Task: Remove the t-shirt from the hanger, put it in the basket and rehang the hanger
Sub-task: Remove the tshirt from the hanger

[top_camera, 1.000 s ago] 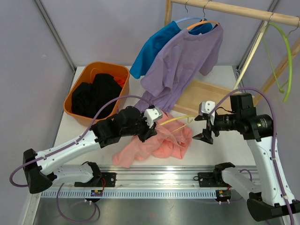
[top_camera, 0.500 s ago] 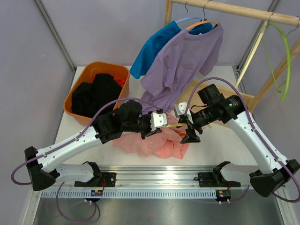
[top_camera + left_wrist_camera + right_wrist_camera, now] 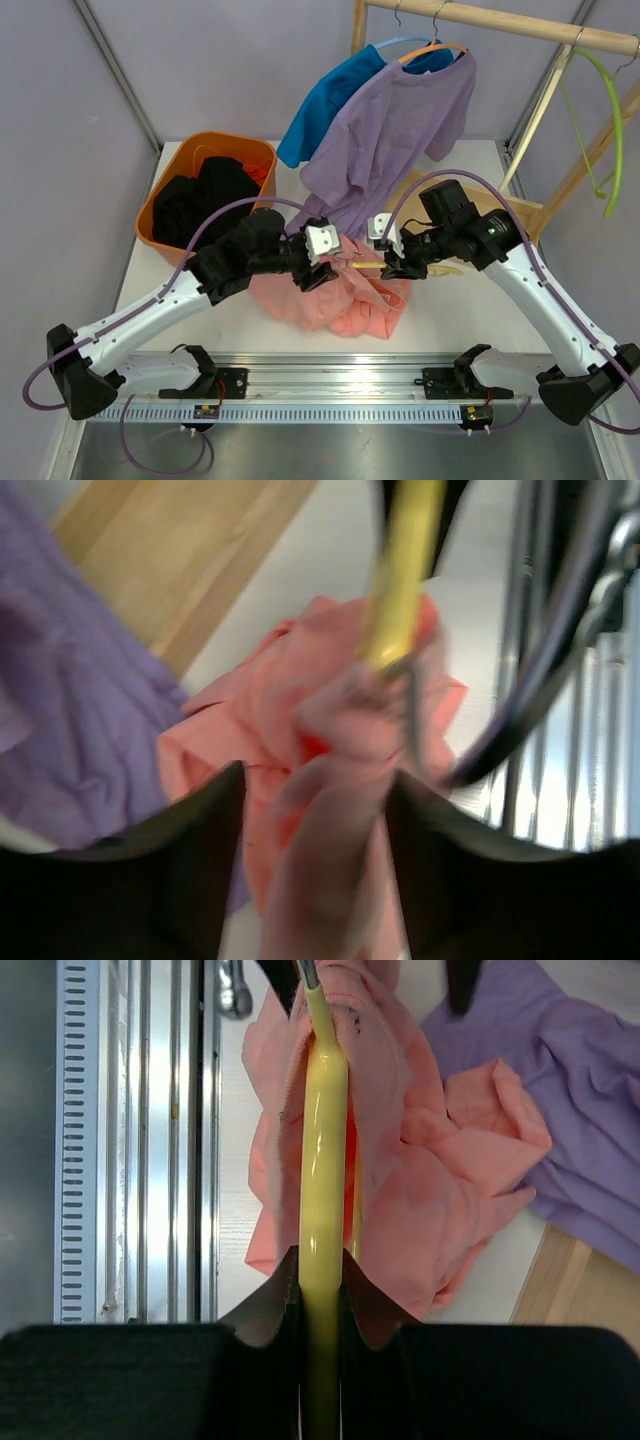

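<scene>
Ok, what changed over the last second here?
The right gripper swung left to the pink t-shirt and shut on the yellow hanger. The left gripper stays at the t-shirt, which bunched up. The purple shirt, blue shirt and orange basket are unchanged.

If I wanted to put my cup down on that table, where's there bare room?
Bare table shows right of the pink shirt, and left of it in front of the orange basket. The middle is crowded: purple shirt, yellow hanger.
</scene>
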Motion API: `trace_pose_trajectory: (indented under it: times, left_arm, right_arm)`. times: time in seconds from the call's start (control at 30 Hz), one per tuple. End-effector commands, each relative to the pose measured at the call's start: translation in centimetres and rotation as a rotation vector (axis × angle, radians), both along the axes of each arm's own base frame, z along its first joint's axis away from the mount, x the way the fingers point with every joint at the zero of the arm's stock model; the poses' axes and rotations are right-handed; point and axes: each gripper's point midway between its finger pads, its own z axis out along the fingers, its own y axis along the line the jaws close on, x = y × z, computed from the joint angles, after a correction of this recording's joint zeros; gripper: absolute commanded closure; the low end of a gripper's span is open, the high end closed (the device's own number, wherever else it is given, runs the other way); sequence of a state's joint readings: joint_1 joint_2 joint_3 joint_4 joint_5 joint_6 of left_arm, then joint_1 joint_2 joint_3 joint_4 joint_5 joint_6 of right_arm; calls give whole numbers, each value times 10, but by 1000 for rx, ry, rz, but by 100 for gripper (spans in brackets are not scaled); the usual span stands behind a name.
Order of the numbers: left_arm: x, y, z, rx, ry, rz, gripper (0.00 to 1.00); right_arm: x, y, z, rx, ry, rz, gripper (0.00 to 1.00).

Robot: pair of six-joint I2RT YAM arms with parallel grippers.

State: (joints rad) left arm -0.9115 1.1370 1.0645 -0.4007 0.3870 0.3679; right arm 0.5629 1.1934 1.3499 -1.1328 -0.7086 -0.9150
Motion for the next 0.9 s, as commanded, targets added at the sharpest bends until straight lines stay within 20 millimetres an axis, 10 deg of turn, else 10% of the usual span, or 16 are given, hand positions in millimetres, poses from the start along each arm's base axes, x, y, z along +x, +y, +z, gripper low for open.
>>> trace_pose_trajectory:
  times: [0.0,0.3,0.57,0.87]
  left_arm:
    - [34,21,42,-179,-39,220,32]
    - [47,57,52,-387,230,568,1]
    - [55,54,-8,-382,489,767,5]
    - [92,20,-22,-421,527,927,15]
  right_arm:
    - [8,-11,15,4,-66,-132,100]
    - [31,-25,8,54,70,-469,100]
    - [34,-28,12,56,226,-576,100]
    - [30,-21,10,85,304,-561,100]
